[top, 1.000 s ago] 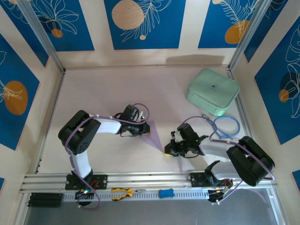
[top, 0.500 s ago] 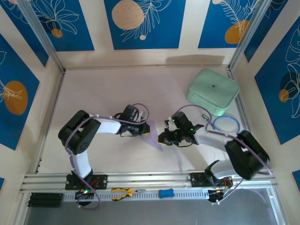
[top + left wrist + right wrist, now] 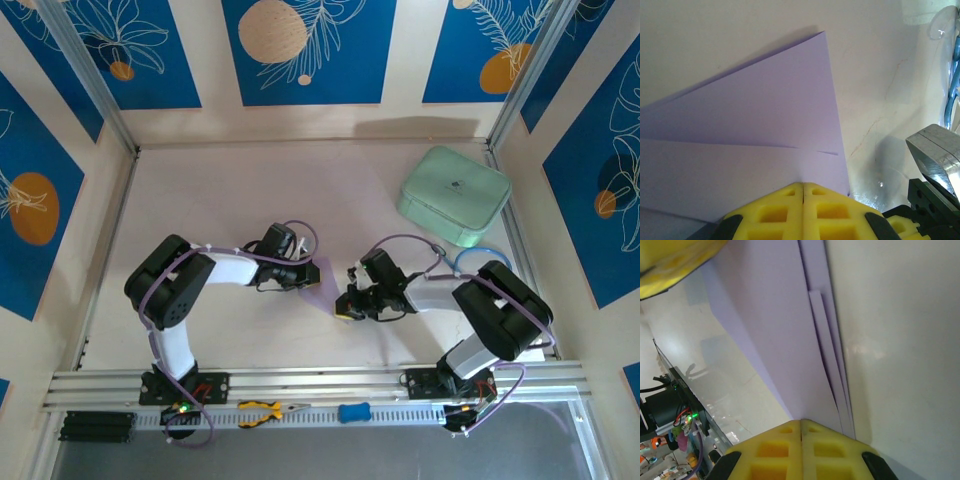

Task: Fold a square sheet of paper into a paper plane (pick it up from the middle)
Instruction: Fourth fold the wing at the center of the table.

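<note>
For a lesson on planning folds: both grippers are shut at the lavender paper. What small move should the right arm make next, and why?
Probably slide the right gripper slightly along the fold, pressing it flat, while the left gripper pins the paper. Both shut tips sit against the paper, and its stacked edges show gaps, so the crease looks unfinished.

paper plane (image 3: pixel 755 110) matt, smooth paper; gripper pads (image 3: pixel 775 210) yellow foam; table (image 3: pixel 880 75) smooth

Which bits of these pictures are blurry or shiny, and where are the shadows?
Top external view: even light, soft shadow on the pale table by the back wall. Left wrist view: the pale lavender folded paper is sharp, the yellow foam jaws blur, small glare spot at right. Right wrist view: sheen on the table, jaws soft.
</note>
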Controlling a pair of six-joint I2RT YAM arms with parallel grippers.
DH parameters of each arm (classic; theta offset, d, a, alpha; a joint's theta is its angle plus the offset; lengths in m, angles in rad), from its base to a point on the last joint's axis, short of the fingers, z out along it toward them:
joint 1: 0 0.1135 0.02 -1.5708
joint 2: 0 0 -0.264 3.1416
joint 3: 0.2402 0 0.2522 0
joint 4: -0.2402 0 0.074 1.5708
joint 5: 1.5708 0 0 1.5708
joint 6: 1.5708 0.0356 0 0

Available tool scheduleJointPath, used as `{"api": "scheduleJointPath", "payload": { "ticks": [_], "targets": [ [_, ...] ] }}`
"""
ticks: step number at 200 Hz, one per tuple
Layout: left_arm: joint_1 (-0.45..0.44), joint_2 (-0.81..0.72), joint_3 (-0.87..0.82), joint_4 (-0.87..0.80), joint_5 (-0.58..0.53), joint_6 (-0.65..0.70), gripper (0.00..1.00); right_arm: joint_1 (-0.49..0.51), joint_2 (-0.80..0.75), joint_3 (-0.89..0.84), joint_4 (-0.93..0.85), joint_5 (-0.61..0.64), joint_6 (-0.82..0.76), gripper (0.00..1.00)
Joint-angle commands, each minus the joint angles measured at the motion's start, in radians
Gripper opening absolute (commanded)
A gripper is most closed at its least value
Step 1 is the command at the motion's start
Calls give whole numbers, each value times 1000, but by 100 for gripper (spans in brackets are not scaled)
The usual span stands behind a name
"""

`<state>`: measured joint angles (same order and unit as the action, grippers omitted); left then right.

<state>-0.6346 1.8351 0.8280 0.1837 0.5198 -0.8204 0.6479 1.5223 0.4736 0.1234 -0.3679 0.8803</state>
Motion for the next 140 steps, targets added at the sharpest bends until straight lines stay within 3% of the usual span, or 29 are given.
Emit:
{"api": "scheduleJointPath", "payload": {
  "ticks": [1, 47, 88, 140],
  "targets": [
    [22, 48, 1, -87, -75, 26, 2, 6, -27, -10, -50, -21, 31, 3],
    [23, 47, -9, -77, -71, 23, 2, -18, 27, 119, -74, 26, 23, 3],
    [22, 44, -6, -81, -70, 25, 2, -25, 81, 71, -81, 40, 36, 4],
    [36, 49, -13, -79, -71, 20, 2, -9, -98, -68, -128, 55, 75, 11]
  ]
}}
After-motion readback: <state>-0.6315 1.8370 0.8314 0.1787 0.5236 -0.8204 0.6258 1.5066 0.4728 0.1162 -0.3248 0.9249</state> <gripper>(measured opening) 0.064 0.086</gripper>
